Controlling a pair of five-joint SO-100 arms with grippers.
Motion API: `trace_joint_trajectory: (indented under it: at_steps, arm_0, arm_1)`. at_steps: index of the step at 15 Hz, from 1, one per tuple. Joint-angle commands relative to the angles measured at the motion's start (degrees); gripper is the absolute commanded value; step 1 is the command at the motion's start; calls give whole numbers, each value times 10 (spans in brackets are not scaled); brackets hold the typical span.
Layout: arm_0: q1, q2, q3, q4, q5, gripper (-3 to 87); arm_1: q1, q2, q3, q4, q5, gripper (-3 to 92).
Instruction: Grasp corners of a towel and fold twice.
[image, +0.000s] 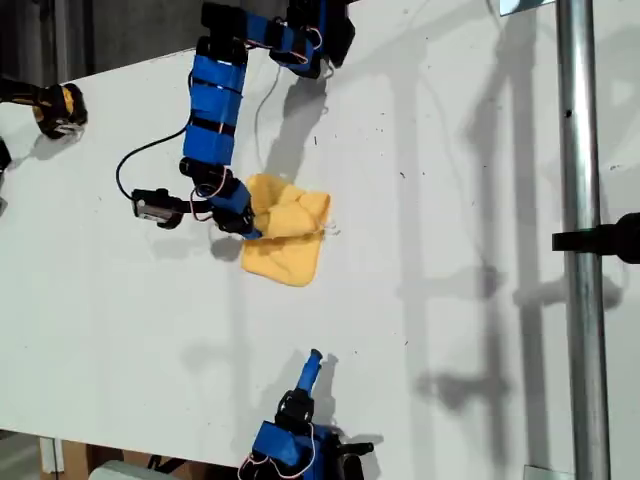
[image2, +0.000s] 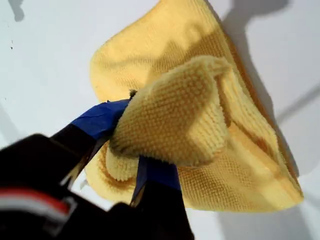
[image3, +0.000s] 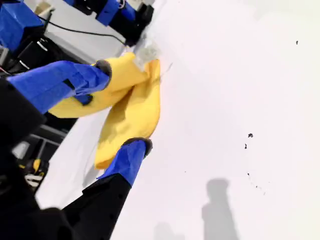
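While my first gripper (image2: 131, 145) is hiding the pinched fold, its jaws are clamping the towel (image: 285, 240), lying bunched mid-table (image: 450, 200). My second gripper (image3: 120, 107) is hovering wide open near the towel.

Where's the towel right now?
The towel lies partly folded on the white table, just left of centre in the exterior view. My first hand grips its edge from the exterior view's left; my second hand sits apart, nearer that view's bottom edge.
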Motion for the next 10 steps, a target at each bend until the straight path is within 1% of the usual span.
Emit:
trace_joint_trajectory:
  at_steps: [1,3,4,5,6,7,8,10]
  arm_0:
    - [4,4,0,-15,-9,239]
    - [4,4,1,-17,-11,239]
    - [4,4,3,-17,-13,240]
    - [3,4,3,-17,-14,240]
    - [2,4,4,-17,-15,240]
    - [0,4,4,-17,-15,240]
    - [-1,4,4,-18,-15,240]
    - [-4,4,7,-25,-10,230]
  arm_1:
    - [4,-32,-60,-46,-7,-1]
    - [3,-75,-102,-62,-7,2]
    - [2,-84,-117,-69,-7,61]
    - [0,-87,-133,-71,-11,137]
    - [-7,-83,-153,-69,-38,309]
    - [-13,-65,-159,-73,-46,442]
    - [-18,-39,-157,-78,-56,448]
    - [-21,33,-135,-82,-60,414]
